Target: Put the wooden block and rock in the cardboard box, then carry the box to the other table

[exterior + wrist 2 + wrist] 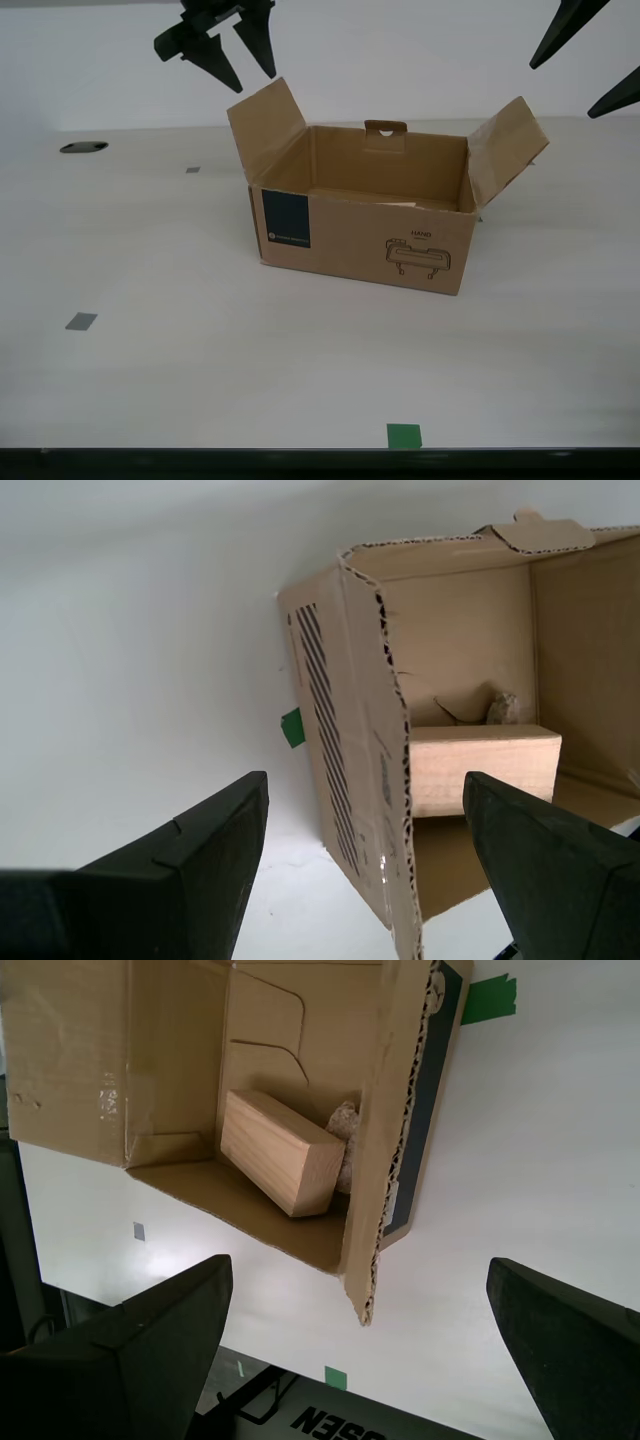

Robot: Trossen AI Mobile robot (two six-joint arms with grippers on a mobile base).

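The cardboard box (365,245) stands open on a smooth pale table, flaps spread, dark navy label (286,222) on its front. The wooden block (280,1150) lies on the box floor, and the rock (345,1125) rests beside it against a wall; both also show in the second wrist view, block (485,770) and rock (503,708). My first gripper (252,80) hangs open above the flap at the exterior view's left. My second gripper (562,90) hangs open above the flap at the exterior view's right. Neither touches the box. The other table is out of view.
Grey square markers (81,321) (192,170) and a green square (404,436) lie flat on the table. A black oval fitting (83,147) sits at the far edge on the exterior view's left. The table's front edge (300,452) runs along the bottom.
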